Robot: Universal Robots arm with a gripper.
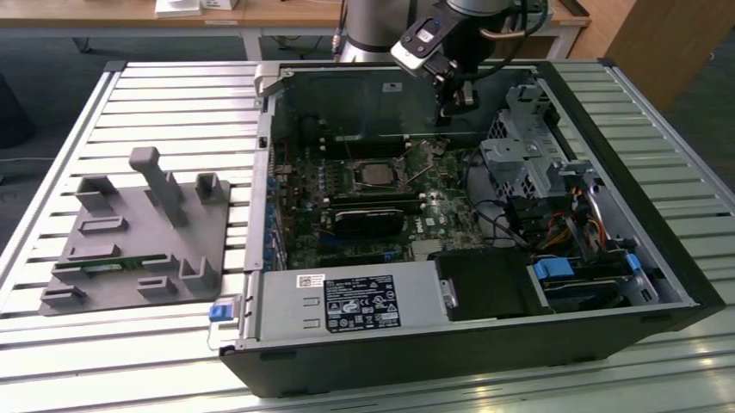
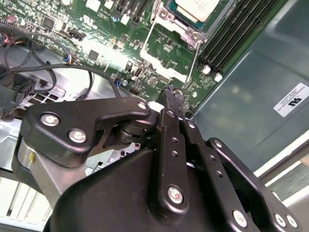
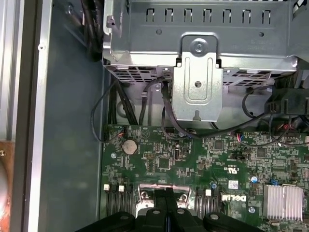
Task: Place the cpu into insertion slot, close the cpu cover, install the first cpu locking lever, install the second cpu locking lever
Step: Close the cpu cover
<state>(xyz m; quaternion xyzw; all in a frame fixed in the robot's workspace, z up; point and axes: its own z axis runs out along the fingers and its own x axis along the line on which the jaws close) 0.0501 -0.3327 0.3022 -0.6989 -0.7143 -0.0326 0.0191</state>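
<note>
End effector [image 2: 172,94] looked clenched on nothing, fingertips together right by the flipped-open cpu cover [image 2: 166,73], and the cpu [image 2: 195,7] sat in the insertion slot [image 2: 192,33], partly cut off in the second wrist view.

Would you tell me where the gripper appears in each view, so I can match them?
Exterior view: the gripper hangs at the case's far end, above the green motherboard.
Second wrist view: the gripper reaches over the motherboard, near the cpu cover.
First wrist view: the gripper lies over the motherboard.
Shared landmark: the green motherboard.
</note>
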